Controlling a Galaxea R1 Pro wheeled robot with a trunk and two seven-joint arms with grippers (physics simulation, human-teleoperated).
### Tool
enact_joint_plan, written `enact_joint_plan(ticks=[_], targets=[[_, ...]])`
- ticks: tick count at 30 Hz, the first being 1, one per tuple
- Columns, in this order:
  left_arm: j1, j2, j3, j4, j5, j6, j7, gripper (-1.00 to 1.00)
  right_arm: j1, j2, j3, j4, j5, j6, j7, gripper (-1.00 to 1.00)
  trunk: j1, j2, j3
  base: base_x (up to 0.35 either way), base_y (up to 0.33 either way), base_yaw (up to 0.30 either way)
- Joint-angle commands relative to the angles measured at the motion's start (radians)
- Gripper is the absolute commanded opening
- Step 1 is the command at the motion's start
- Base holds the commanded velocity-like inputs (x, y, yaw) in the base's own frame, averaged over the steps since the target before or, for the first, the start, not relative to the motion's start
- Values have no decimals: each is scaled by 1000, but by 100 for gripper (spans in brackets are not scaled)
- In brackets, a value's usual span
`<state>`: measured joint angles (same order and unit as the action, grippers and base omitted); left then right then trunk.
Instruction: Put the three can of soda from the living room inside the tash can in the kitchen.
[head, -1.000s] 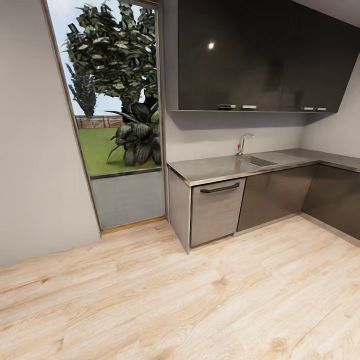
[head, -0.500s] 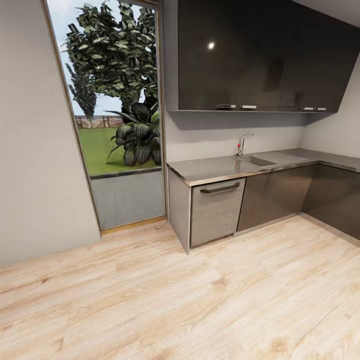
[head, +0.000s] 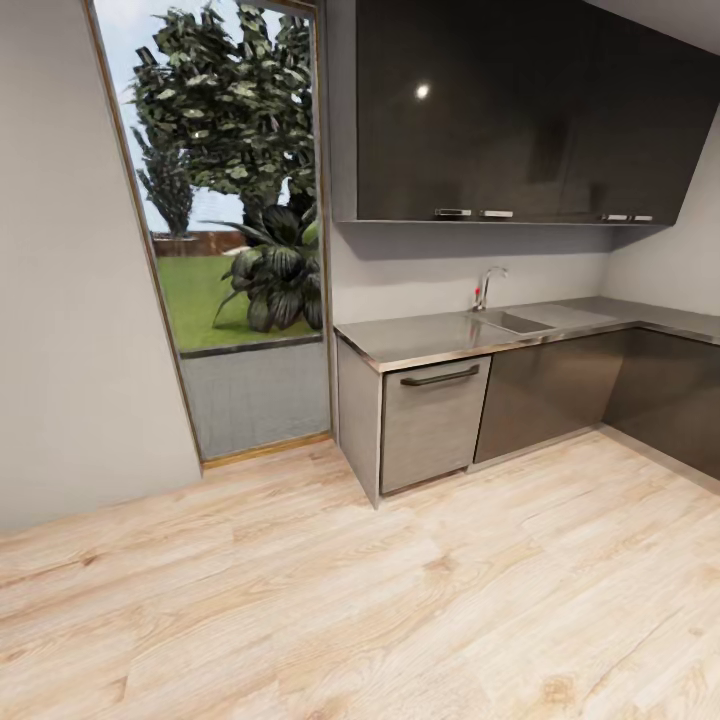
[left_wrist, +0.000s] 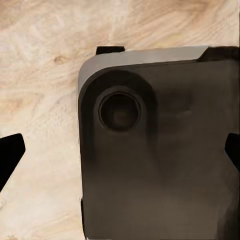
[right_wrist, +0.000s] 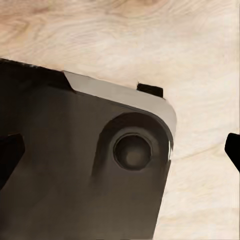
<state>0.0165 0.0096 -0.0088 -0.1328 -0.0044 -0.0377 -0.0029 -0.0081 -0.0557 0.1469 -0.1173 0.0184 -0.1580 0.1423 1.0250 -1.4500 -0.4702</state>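
- Kitchen corner seen from the head camera: pale wood-plank floor (head: 400, 600), grey steel L-shaped counter (head: 440, 338) with a sink basin (head: 512, 321) and a chrome tap (head: 487, 286) near its back edge.
- Glossy black wall cupboards (head: 510, 110) hang above the counter; a grey drawer front with a dark bar handle (head: 440, 377) sits at the counter's left end.
- Tall window (head: 235, 200) left of the counter shows lawn, trees and a leafy plant.
- Soda cans and trash can are out of sight.
- Left gripper (left_wrist: 120, 150) and right gripper (right_wrist: 120, 150): dark fingertips at the frame edges, spread wide, holding nothing, above the robot's dark rounded base (left_wrist: 165, 165) and floor.
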Motion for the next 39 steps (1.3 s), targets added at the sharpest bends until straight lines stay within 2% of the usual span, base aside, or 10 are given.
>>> enact_joint_plan(ticks=[1,7,8,11,15,17,20,26,31,39], targets=[[4,0,0,-874,0,0,0,100,0,-1,2,-532,-1,-4,5,100,0,0,0,0,0,0],[42,0,0,-1096,1,1,0,100,6,-4,7,-779,-3,-8,9,100,0,0,0,0,0,0],[55,0,0,-1160,1,1,0,100,11,-5,8,-874,-2,-8,9,100,0,0,0,0,0,0],[76,3,0,-1228,1,1,-1,100,35,-6,8,-998,0,-7,9,100,0,0,0,0,0,0],[125,9,1,-1334,0,-6,-4,100,152,-13,-12,-1254,2,-7,9,100,0,0,0,0,0,0],[143,10,1,-1358,0,-10,-12,100,212,-27,-57,-1337,-2,-7,11,100,0,0,0,0,0,0],[156,12,2,-1357,-3,-14,-55,100,250,-39,-112,-1353,-6,-8,31,100,0,0,0,0,0,0],[161,18,13,-1326,-2,-17,-151,100,270,-43,-150,-1336,-6,-8,84,100,0,0,0,0,0,0],[160,18,100,-1273,-1,-19,-190,100,275,-36,-232,-1326,-26,-8,105,100,0,0,0,0,0,0],[158,17,139,-1188,-3,-43,-199,100,276,-33,-277,-1316,-60,-8,112,100,0,0,0,0,0,0]])
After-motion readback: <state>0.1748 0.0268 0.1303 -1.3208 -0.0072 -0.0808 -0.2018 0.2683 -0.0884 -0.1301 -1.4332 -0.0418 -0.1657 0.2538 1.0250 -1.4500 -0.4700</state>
